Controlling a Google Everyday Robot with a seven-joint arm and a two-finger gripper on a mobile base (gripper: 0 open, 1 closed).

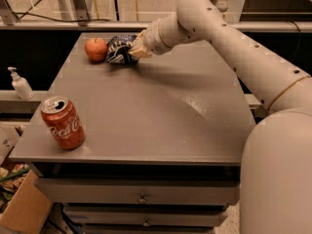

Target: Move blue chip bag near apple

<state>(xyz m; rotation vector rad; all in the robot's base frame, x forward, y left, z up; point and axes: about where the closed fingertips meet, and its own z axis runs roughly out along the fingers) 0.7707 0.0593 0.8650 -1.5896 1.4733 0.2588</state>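
The blue chip bag, dark navy and crinkled with pale markings, lies at the back of the grey table, a little left of centre. The red-orange apple sits just left of it, touching it. My gripper reaches in from the right and is at the bag's right side, in contact with it. The bag's right edge is hidden behind the gripper.
A red Coca-Cola can stands upright near the table's front left corner. A white pump bottle stands on a ledge left of the table. A cardboard box sits on the floor at the lower left. Drawers run below the tabletop.
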